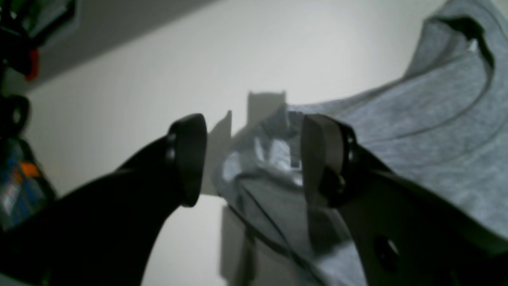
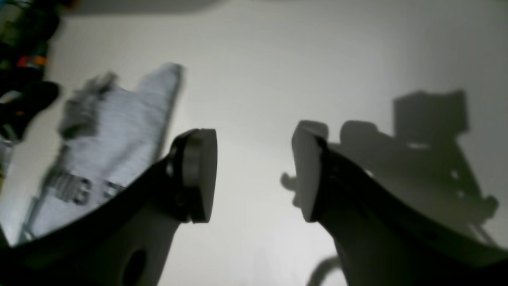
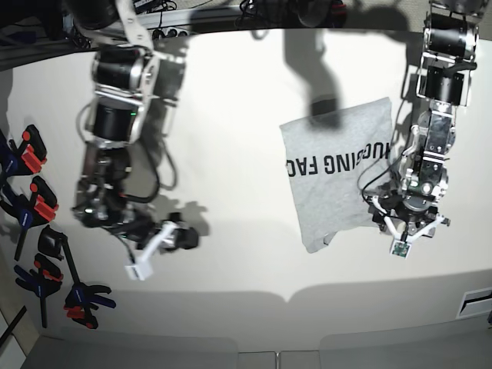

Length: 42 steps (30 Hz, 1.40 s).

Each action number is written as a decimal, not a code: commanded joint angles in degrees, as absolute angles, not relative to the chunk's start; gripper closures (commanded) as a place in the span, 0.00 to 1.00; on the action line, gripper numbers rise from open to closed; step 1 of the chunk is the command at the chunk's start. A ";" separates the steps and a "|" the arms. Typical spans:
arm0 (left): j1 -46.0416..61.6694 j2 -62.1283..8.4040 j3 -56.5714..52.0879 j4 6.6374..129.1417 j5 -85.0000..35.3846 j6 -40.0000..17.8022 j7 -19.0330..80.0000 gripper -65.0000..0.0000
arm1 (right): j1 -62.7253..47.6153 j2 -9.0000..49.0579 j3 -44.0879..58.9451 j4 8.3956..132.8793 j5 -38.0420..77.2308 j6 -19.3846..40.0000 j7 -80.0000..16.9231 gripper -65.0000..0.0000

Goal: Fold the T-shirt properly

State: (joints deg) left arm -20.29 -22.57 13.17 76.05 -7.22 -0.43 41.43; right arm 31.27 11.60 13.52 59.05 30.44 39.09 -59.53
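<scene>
Left gripper (image 1: 254,159): standing open in the left wrist view, fingers (image 1: 190,159) well apart, gripping nothing; a bunched fold of grey cloth lying between and just beyond the pads. In the base view (image 3: 406,223), hanging at the right side of the table, just beside the near right edge of the shirt.

Right gripper (image 2: 254,171): gaping open in the right wrist view, both pads clear of any cloth, bare tabletop showing in the gap. In the base view (image 3: 157,242), hovering over the near left part of the table, well apart from the shirt.

T-shirt (image 3: 338,173): lying on the right half of the table in the base view, folded into a tall grey panel, black lettering facing up and reading upside down, part of the wording running off the left edge. Near end narrowing to a crumpled corner. In the left wrist view (image 1: 436,131), spreading flat to the right of the pads, ribbed hem lines curving across it. In the right wrist view (image 2: 103,147), showing blurred at far left, some letters visible.

Table (image 3: 246,100): white, matte, catching dark shadows of both arms.

Clamps (image 3: 34,207): lining the far left edge, black with red and orange tips, well apart from the shirt.
</scene>
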 commanded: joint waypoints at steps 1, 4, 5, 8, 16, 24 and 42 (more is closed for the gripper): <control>-21.69 -23.07 12.80 77.78 -8.99 -0.23 41.30 0.47 | 32.80 12.99 13.50 60.25 32.38 40.00 -59.24 0.54; -21.52 -23.29 12.80 79.83 -14.39 -0.71 43.55 0.47 | 31.20 16.14 13.50 60.53 34.61 40.00 -60.03 0.54; -21.21 -23.62 12.80 80.84 -15.77 -0.93 44.01 0.47 | 30.35 17.17 13.50 60.69 35.46 40.00 -60.07 0.54; -20.40 -24.93 12.80 84.77 -19.38 -0.93 46.06 0.47 | 27.27 20.14 13.63 61.01 37.67 40.00 -60.05 0.54; -14.48 -31.51 12.62 99.44 -19.57 -0.89 47.83 0.47 | 17.91 23.79 22.85 63.81 45.08 40.00 -60.38 0.54; -5.21 -32.25 4.10 112.03 -19.64 -0.86 49.41 0.47 | 11.33 23.70 39.88 76.27 56.05 40.00 -71.61 0.54; 19.99 -32.23 -15.40 130.26 -19.62 -0.86 51.07 0.47 | -11.25 23.66 63.33 99.96 72.69 40.00 -80.00 0.54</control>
State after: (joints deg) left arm 20.29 -31.44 -14.98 129.23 -19.68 -1.28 52.40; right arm -11.46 22.24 63.00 98.94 71.18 39.70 -81.14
